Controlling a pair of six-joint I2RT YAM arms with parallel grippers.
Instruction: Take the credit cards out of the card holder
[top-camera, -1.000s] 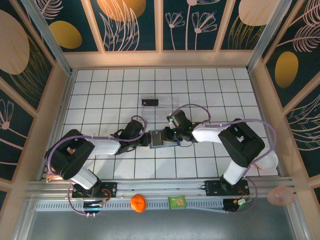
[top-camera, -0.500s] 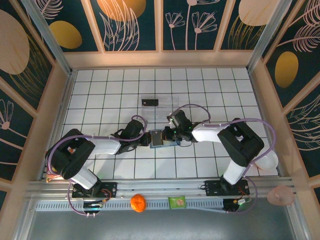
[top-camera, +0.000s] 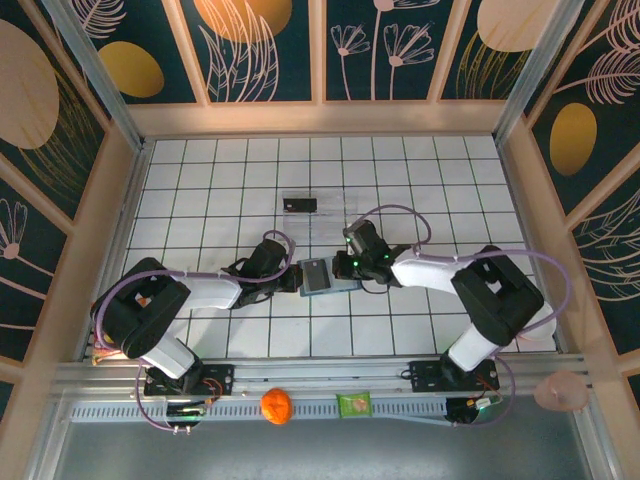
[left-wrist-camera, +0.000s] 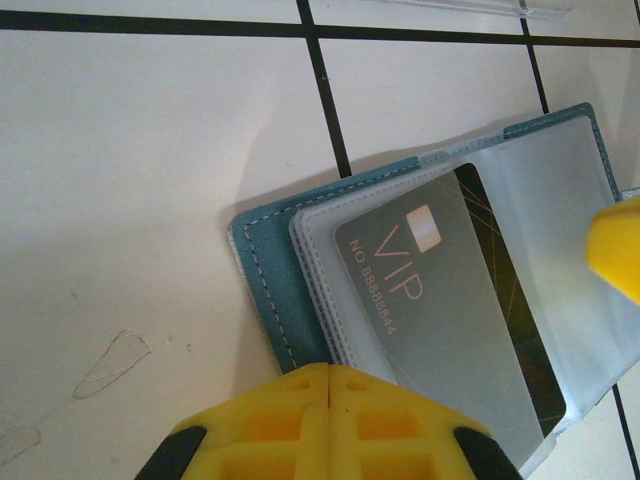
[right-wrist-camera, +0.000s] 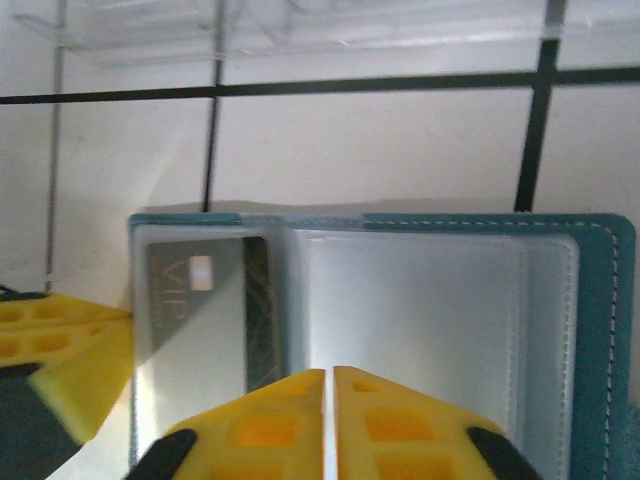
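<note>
**Ana:** Left gripper (left-wrist-camera: 330, 372) has its two fingers pressed together, at the end of the card holder (left-wrist-camera: 262, 270) that carries the card. Whether a bit of the teal cover sits between them, I cannot tell.

**Ben:** And the other one?

**Ana:** The right gripper (right-wrist-camera: 328, 375) comes from the opposite end of the holder. Its fingers also meet, with only a thin line between them, over the clear sleeve. I see nothing held in it.

**Ben:** Where are the cards?

**Ana:** One credit card (left-wrist-camera: 440, 300), grey with "VIP" on it, lies inside the sleeve of the open holder. A small black card (top-camera: 299, 204) lies on the far side of the holder, well apart from it, at the clear tray (top-camera: 345, 200). If it is inside the tray, I cannot say.

**Ben:** What can go wrong, in your opinion?

**Ana:** First, the sleeve is smooth and covers the card. A pinch there may catch the plastic together with the card, so the whole holder would lift or slide and nothing would come out.

**Ben:** And if the left side does not really hold the cover?

**Ana:** Then any pull toward the right end would drag the holder along the table, or fold it shut over the card. Also, the two grippers work very near each other over the holder, so a small error in the path could make them bump.
</note>
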